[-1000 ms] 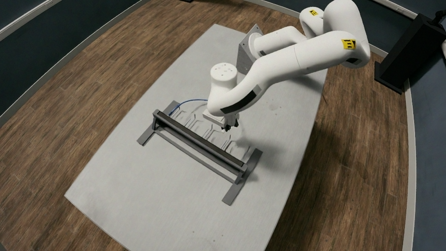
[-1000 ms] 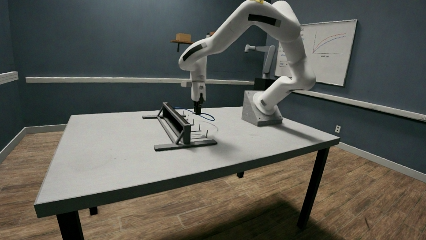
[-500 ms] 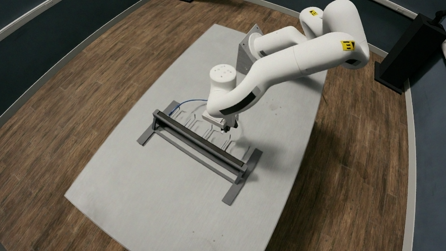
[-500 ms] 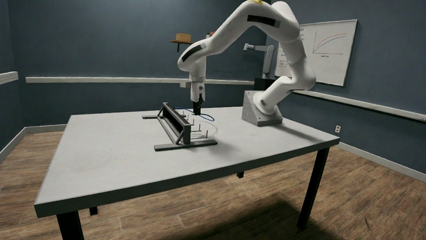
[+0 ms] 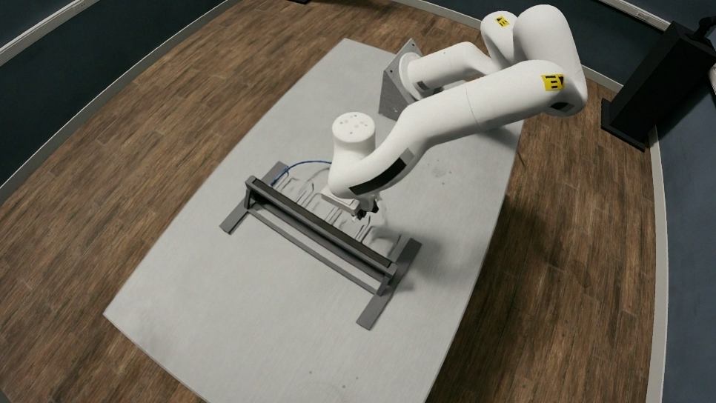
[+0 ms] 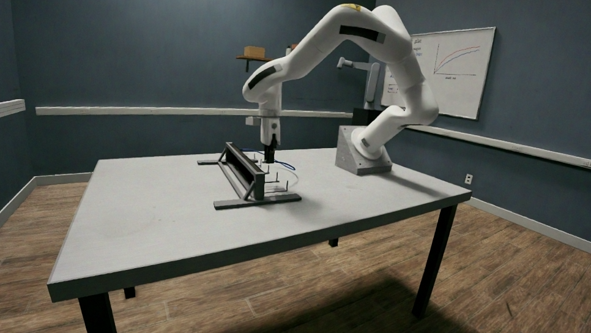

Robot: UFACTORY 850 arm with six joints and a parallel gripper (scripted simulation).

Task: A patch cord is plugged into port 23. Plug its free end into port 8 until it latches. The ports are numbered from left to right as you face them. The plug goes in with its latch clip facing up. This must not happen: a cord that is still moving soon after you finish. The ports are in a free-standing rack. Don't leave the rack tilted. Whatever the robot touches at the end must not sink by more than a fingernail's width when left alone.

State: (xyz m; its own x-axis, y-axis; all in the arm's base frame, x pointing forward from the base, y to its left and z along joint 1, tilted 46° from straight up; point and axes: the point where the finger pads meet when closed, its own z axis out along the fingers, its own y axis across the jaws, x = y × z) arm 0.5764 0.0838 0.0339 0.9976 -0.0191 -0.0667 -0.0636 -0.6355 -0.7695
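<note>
The dark grey rack (image 5: 320, 227) stands upright on its two flat feet in the middle of the table; it also shows in the side view (image 6: 243, 168). A thin blue patch cord (image 5: 300, 167) runs from the rack's left end along the table on the arm's side. My gripper (image 5: 367, 211) (image 6: 269, 158) points straight down just behind the rack, right of its middle, close above the table. It is shut on the cord's free plug, which is too small to make out between the fingers. The port faces are hidden in both views.
Several thin wire guides with upturned ends stick out from the rack on the gripper's side. The robot's grey base block (image 6: 360, 150) sits at the table's far side. A faint shadow of the cord (image 6: 294, 175) lies near the rack's right foot.
</note>
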